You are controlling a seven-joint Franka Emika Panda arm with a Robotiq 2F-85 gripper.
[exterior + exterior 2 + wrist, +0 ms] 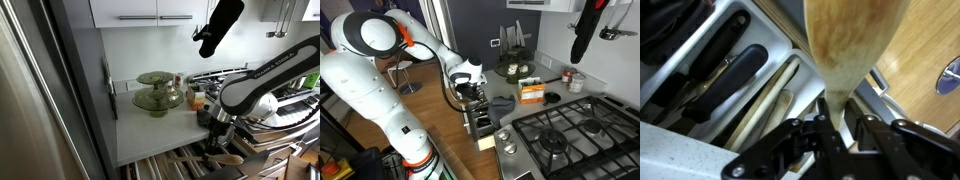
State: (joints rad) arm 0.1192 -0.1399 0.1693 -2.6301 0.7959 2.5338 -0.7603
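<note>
My end effector point(845, 128) is clenched on the handle of the wooden spoon point(855, 45), which hangs lifted above the open drawer point(790, 48), out of its compartments and set down nowhere yet.

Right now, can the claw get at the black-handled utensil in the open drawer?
Probably not yet. The drawer is open and nothing covers the black-handled utensil, so the way down looks free, but the claw is shut on a wooden spoon, leaving no free jaws.
</note>
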